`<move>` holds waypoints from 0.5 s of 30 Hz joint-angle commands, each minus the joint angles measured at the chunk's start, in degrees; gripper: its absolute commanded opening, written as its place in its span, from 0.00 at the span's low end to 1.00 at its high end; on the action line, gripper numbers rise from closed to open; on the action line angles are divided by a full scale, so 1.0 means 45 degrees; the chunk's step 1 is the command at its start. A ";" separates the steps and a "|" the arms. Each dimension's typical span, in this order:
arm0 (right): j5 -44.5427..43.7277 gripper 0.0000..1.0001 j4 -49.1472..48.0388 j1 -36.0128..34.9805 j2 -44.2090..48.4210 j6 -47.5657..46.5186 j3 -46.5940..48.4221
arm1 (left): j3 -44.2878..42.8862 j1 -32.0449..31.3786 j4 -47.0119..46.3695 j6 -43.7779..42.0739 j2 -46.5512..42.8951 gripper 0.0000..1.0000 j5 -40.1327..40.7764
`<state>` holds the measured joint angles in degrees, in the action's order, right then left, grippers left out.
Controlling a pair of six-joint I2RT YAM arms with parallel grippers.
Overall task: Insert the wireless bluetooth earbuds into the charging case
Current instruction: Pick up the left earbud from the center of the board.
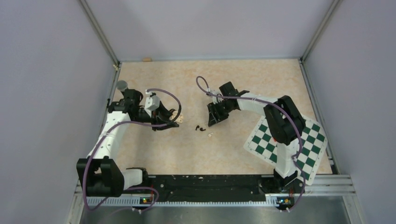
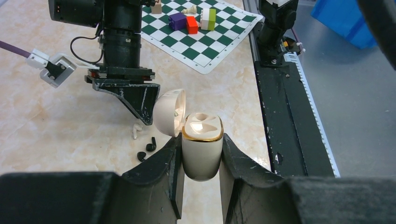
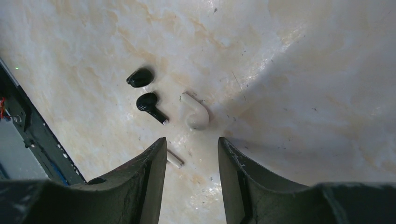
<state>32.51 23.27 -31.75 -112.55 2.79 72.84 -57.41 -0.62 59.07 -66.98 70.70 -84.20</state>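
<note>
Case (image 2: 201, 156): cream with a gold rim, off the table. It is clamped upright between the fingers of the left gripper (image 2: 201, 140), which press on its two sides. Lid (image 2: 169, 112) stands open, tilted toward the right arm, and two bare sockets face up. Only the left wrist view shows this. In the top view the case is a pale speck at the gripper tip, left of table centre.

Buds: all lie on the table (image 1: 243, 84) between the two grippers.
- Right wrist view shows the most. Two black buds (image 3: 150, 103) lie side by side, one with a silver-tipped stem, the other a rounded lump.
- A white bud (image 3: 196, 114) lies just beside them, touching neither.
- A second white stem (image 3: 174, 160) shows at the inner edge of one finger, the rest of it hidden.
- Left wrist view shows the black pair and only one white bud. Top view gives dark specks and one pale speck.

Right gripper (image 3: 191, 140): jaws apart, only table and the end of a white stem between them. The white bud lies just ahead of the gap, untouched. Left wrist view shows the fingers pointing down close by that bud. Contact with the table: cannot tell.

Chessboard (image 1: 299, 140): on the table's right side, partly under the right arm. Coloured blocks (image 2: 192, 24) on it show in the left wrist view, and a bit of the red one in the top view.
</note>
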 commanded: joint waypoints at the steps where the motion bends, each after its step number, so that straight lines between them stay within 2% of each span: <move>1: 0.0245 0.44 -0.0383 -0.0234 -0.0305 0.0434 0.0242 | -0.0524 0.0048 0.0753 -0.0999 0.0058 0.00 -0.0636; 15: -0.0846 0.35 -0.0873 -0.0552 -0.0731 0.0758 0.0068 | -0.0670 0.0059 0.1649 -0.2067 0.0193 0.00 -0.0691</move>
<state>32.12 19.86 -33.39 -113.62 5.91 72.86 -58.13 -0.62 64.10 -73.06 71.26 -84.64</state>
